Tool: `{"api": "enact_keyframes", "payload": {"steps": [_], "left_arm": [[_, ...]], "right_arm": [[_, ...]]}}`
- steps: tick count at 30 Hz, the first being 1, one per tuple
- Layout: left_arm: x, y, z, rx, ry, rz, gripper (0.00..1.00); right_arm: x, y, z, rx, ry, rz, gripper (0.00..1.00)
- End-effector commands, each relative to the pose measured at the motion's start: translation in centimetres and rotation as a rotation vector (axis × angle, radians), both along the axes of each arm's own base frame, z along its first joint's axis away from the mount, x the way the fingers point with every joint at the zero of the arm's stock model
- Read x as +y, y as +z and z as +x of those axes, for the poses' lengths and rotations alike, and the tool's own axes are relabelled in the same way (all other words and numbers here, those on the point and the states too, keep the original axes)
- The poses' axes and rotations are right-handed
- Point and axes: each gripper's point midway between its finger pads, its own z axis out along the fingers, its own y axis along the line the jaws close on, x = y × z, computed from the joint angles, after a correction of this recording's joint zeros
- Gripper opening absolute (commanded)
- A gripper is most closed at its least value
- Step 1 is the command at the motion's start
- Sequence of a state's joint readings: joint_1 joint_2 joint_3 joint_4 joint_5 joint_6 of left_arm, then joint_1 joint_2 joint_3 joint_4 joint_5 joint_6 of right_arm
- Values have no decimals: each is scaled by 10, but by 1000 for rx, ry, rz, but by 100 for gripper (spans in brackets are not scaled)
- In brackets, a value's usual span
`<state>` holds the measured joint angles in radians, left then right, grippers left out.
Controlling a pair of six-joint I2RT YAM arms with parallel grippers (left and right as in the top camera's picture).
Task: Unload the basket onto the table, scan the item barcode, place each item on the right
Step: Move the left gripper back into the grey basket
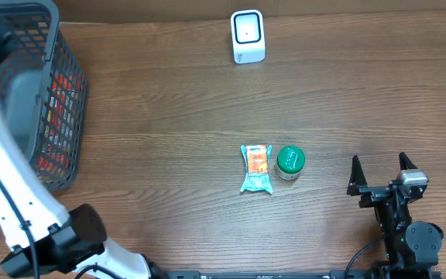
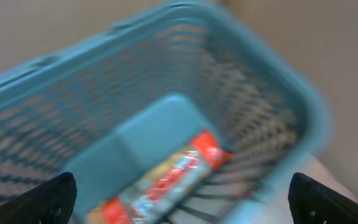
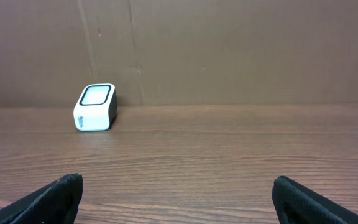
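Wooden bench (image 1: 169,116) | scanner (image 1: 248,36) at far edge | snack packet (image 1: 256,168) just beside jar (image 1: 290,162) | left end effector (image 2: 185,199) wide above basket (image 1: 53,93) | right end effector (image 1: 379,174) wide, empty

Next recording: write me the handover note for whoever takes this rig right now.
Left pincer: open, empty, above the basket, which holds a red packet.
Right pincer: open, empty, right of the table's items.
Snack packet and green-lidded jar sit mid-table, side by side; scanner at the far edge.
Done: nothing held. Left: pick an item, show its barcode to the scanner.
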<state>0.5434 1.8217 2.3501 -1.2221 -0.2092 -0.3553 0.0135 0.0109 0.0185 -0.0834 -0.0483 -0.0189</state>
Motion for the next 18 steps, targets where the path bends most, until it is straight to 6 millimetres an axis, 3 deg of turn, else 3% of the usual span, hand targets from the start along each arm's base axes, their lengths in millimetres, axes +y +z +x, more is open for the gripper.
{"api": "enact_keyframes", "payload": {"steps": [1,5,10,14,18], "left_arm": [[30,-20,-20,50,73,-14,100],[65,-53,-38,97,152,-45,100],[92,-96,-49,209,124,-36,100],[94,-127,-54,311,56,-49,100],[84,-152,-32,343,-175,-67,100]], "right_arm": [[0,-3,0,0,2,-1,100],[0,-3,0,0,2,-1,100],[0,-3,0,0,2,-1,100],[0,-3,0,0,2,-1,100],[0,-3,0,0,2,-1,100]]}}
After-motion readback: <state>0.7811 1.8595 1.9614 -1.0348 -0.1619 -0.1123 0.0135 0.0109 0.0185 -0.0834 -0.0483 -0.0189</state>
